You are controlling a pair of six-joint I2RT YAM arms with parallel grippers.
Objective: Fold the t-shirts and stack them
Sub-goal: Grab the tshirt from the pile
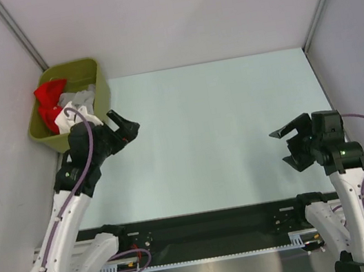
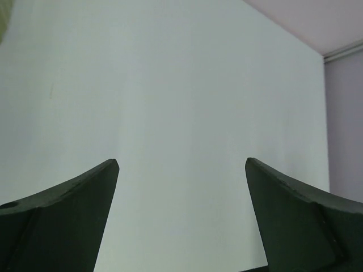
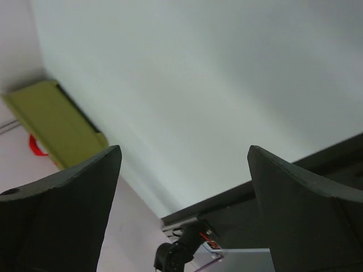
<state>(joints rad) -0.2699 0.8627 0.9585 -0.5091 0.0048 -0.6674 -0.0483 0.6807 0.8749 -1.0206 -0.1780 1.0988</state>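
the crumpled cotton t-shirts (image 1: pixel 65 105) lie heaped in the olive-green plastic bin (image 1: pixel 91 71) at the far left corner of the pale blue-green table (image 1: pixel 220 115), and none of them is out on the table. a red shirt (image 1: pixel 48 95) sits at the far-left end of the heap, a grey one (image 1: pixel 82 97) toward the right wall of the bin, and white cloth (image 1: pixel 67 120) at the near end, partly under the left arm.

the left hand (image 1: pixel 126 123) hovers just beside the bin's near-right corner with its jaws spread wide and nothing between them. it points out over the bare table, so the heap lies behind it and to its left. its own camera shows the left hand (image 2: pixel 181 161) over plain table with no cloth in sight. we judge that it must turn back toward the bin before any pick.

the right hand (image 1: pixel 286 146) is well apart, across the table near the right wall, also released and empty. from its wrist, the right hand (image 3: pixel 184 148) looks toward the bin (image 3: pixel 57 127), with a sliver of red at the bin's edge. the left arm is much the nearer, so we expect the first reach to fall to it.

the shirts are bunched, so we cannot tell any long axis. we can read no brand, label or writing anywhere.
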